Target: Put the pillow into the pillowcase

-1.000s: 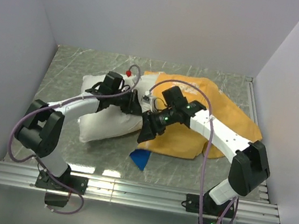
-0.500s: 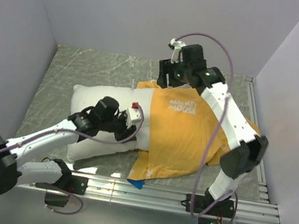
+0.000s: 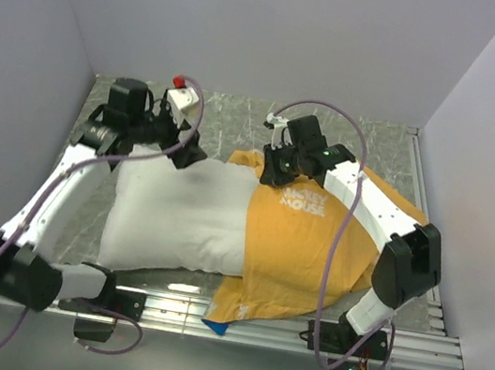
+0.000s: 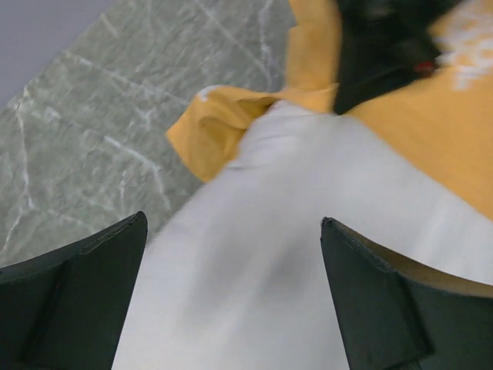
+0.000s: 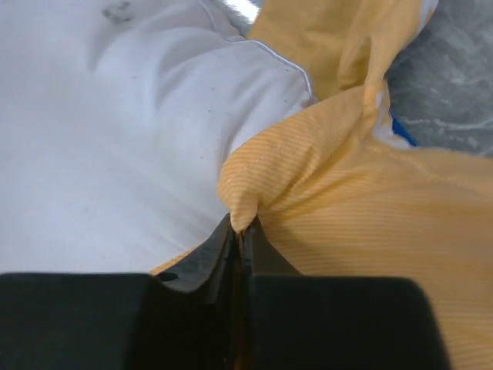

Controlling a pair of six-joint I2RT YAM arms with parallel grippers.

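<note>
The white pillow (image 3: 180, 217) lies across the table, its right end inside the orange-yellow pillowcase (image 3: 314, 244) with white lettering. My left gripper (image 3: 187, 151) hangs over the pillow's far edge, open; in the left wrist view the left gripper (image 4: 233, 222) has only the white pillow (image 4: 254, 277) between its wide-apart fingers, with the pillowcase (image 4: 219, 127) rim beyond. My right gripper (image 3: 274, 169) is at the case's far opening edge. The right wrist view shows the right gripper (image 5: 243, 227) shut on a pinched fold of the pillowcase (image 5: 370, 231), next to the pillow (image 5: 115, 139).
The grey marbled tabletop (image 3: 239, 122) is boxed in by white walls at the left, back and right. An aluminium rail (image 3: 235, 316) runs along the near edge. A blue corner of the case (image 3: 219, 326) sticks out over that rail.
My left gripper opened and swung from the pillow's near side to its far edge. My right gripper came down from the back and shut on the pillowcase's opening edge.
</note>
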